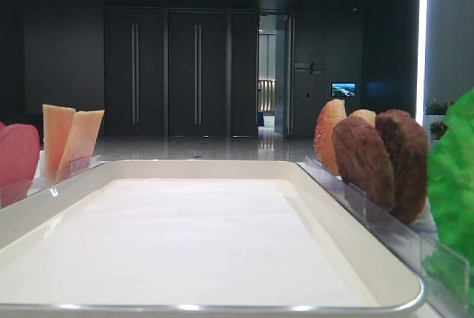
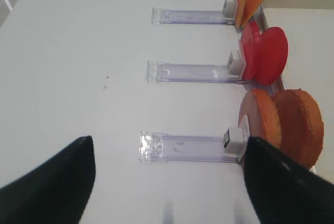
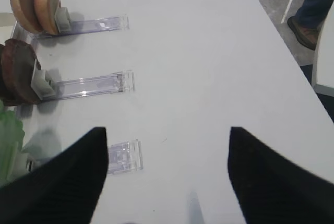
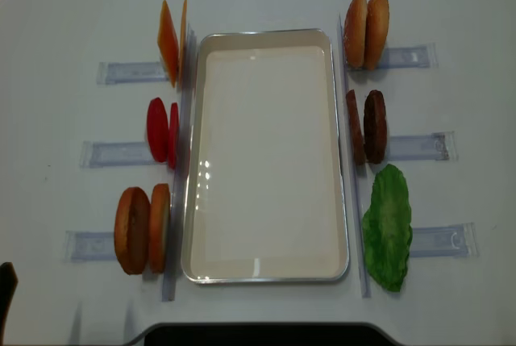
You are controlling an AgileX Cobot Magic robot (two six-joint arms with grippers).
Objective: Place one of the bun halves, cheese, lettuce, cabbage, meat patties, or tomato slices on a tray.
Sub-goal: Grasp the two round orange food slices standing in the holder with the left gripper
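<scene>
Nothing on the tray (image 4: pixel 266 277) yet, only white paper. Bun halves (image 4: pixel 141 229), tomato slices (image 4: pixel 161 130), cheese (image 4: pixel 171 42), meat patties (image 4: pixel 367 126) and lettuce (image 4: pixel 387 227) all standing in racks (image 4: pixel 411 147) beside it. Left gripper (image 2: pixel 167 182) spread wide, holding nothing. Right gripper (image 3: pixel 167 174) only part open. All left to do.

No text, label, brand or number can be read anywhere here.
</scene>
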